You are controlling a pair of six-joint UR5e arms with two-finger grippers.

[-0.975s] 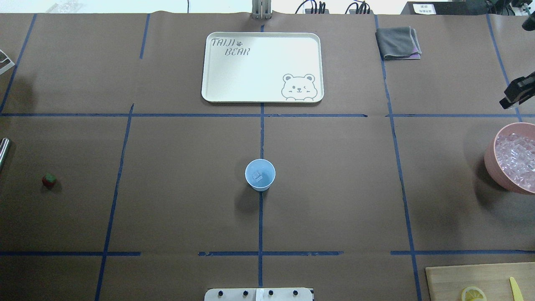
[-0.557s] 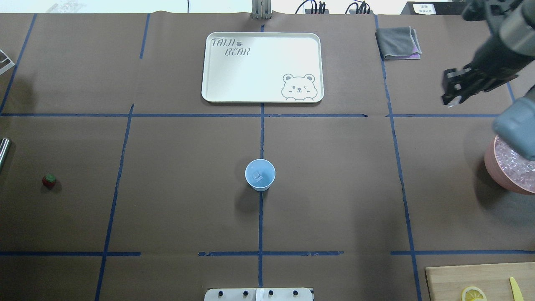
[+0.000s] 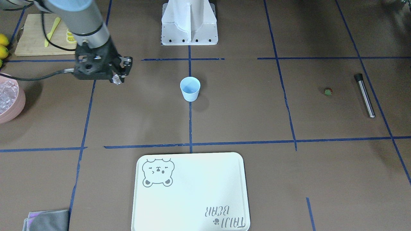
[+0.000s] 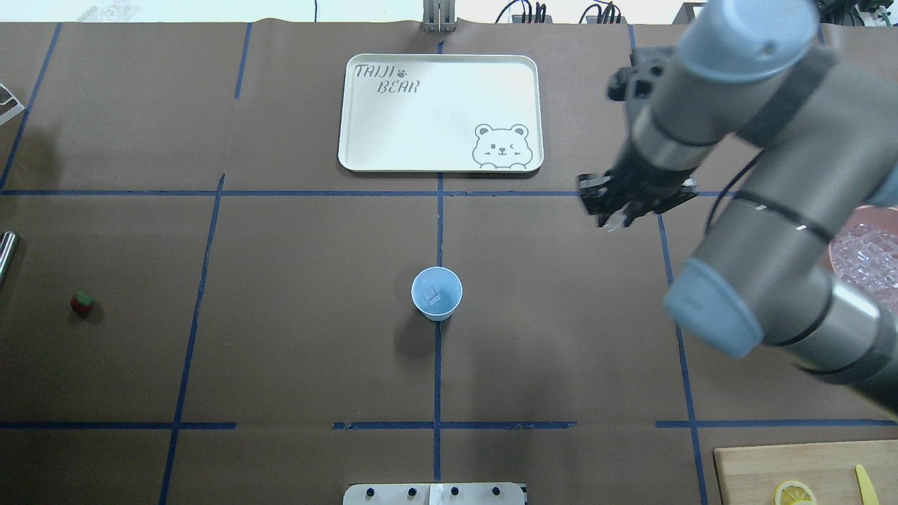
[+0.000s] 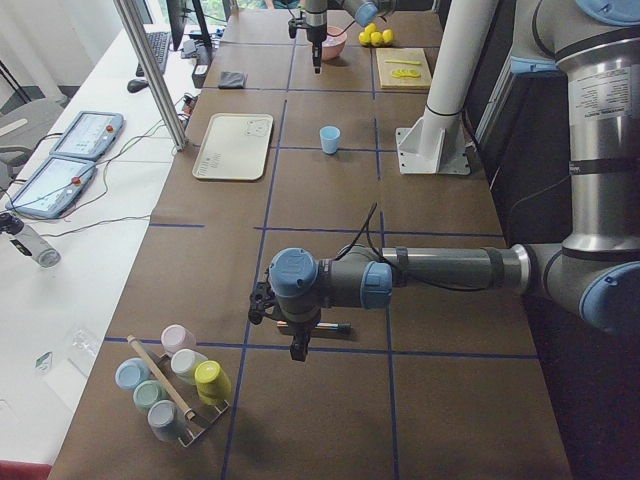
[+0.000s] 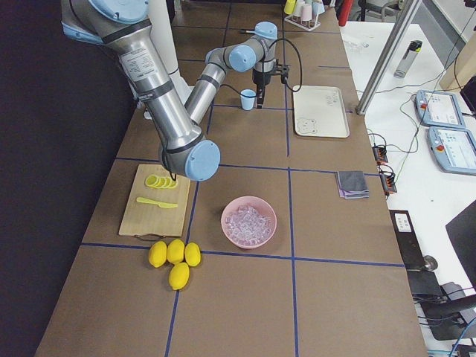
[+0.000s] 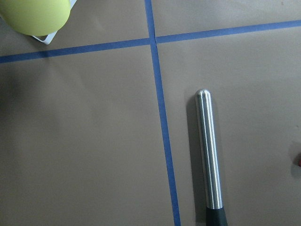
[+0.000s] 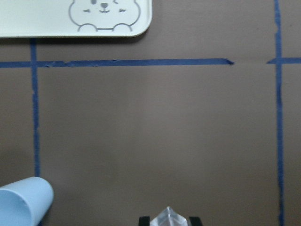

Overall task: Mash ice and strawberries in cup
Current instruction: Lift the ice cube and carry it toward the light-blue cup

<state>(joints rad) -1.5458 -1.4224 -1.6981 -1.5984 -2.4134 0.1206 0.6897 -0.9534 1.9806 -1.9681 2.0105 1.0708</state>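
The pale-blue cup point(image 4: 436, 293) stands upright at the table's middle with one ice cube point(image 4: 433, 295) inside; it also shows in the front view point(image 3: 190, 89) and the right wrist view point(image 8: 21, 202). My right gripper point(image 4: 614, 223) is shut on a clear ice cube point(image 8: 169, 219), raised above the table, right of and beyond the cup. More ice point(image 4: 866, 256) fills the pink bowl point(image 6: 249, 222). The strawberry point(image 4: 83, 302) lies far left. My left gripper point(image 5: 300, 350) hovers over a steel muddler point(image 7: 209, 150); I cannot tell if it is open or shut.
A white bear tray point(image 4: 440, 112) lies beyond the cup. A grey cloth point(image 3: 45, 219) lies by the tray's right. A cutting board point(image 4: 807, 470) with lemon slices point(image 4: 795, 493) is at near right, whole lemons point(image 6: 175, 256) beside it. A cup rack point(image 5: 175, 385) stands far left.
My right arm has swung in from the right edge, away from the pink bowl, leftward towards the table's middle, carrying the ice cube.
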